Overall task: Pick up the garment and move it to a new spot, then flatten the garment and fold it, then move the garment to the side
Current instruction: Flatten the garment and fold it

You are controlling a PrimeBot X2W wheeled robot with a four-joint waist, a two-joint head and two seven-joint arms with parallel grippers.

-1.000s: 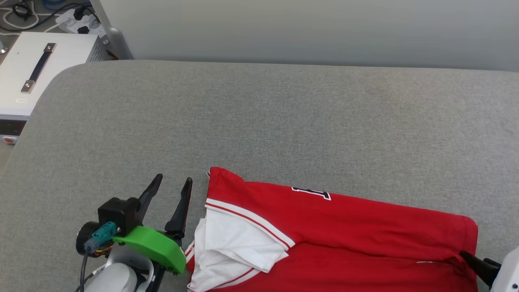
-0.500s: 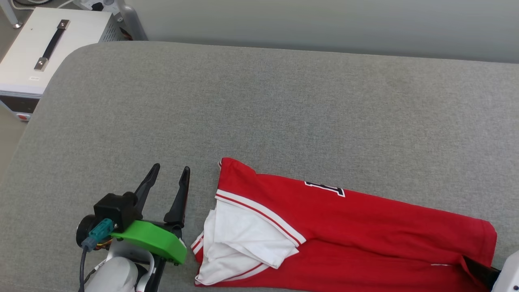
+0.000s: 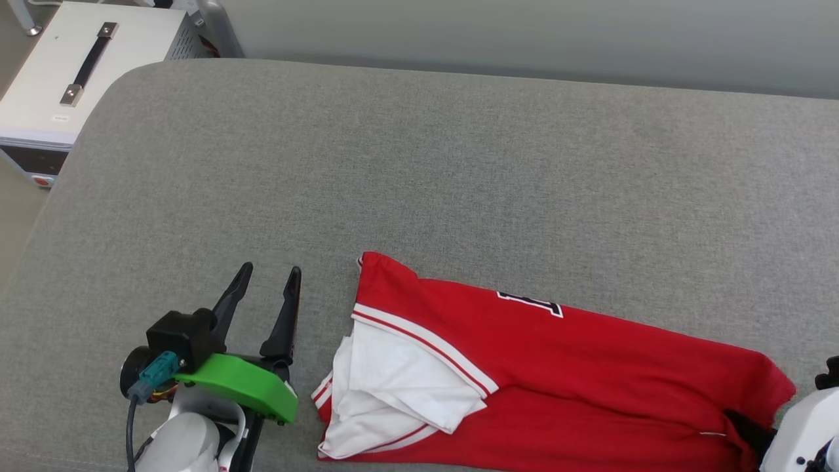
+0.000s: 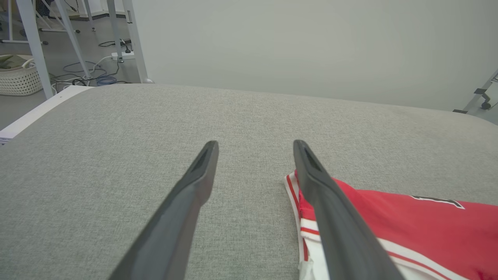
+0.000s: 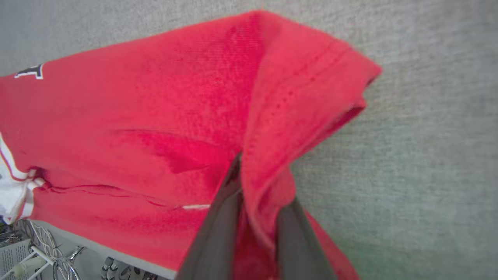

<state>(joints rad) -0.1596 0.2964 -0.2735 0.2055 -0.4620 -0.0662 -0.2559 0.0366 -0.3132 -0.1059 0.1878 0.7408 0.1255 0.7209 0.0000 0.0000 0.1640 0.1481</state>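
1. Two end effectors are working at the near edge of the grey fabric-covered table [image 3: 419, 164]. The left end effector [image 3: 271, 270] is sitting at the near left, its dark fingers spread apart with nothing between them, pointing away over the cloth.
2. The right end effector [image 3: 744, 425] is reaching in at the near right corner. In the right wrist view its two fingers [image 5: 218, 217] are clamping together on a bunched fold of red hem.
3. The garment [image 3: 590, 367] is lying along the near edge as a long folded band, mostly plain red on top. It is starting just right of the left end effector, apart from it, and running across to the right one.
4. Its white sleeve [image 3: 400, 387], edged with red-white striped trim, is lying crumpled at the left end. A sliver of black, white-outlined lettering [image 3: 531, 303] is peeking over the far fold.
5. Beyond the garment the table's grey cloth is stretching back toward a pale wall [image 3: 524, 29].
6. A white box [image 3: 59, 85] with a black handle is standing off the far left corner.
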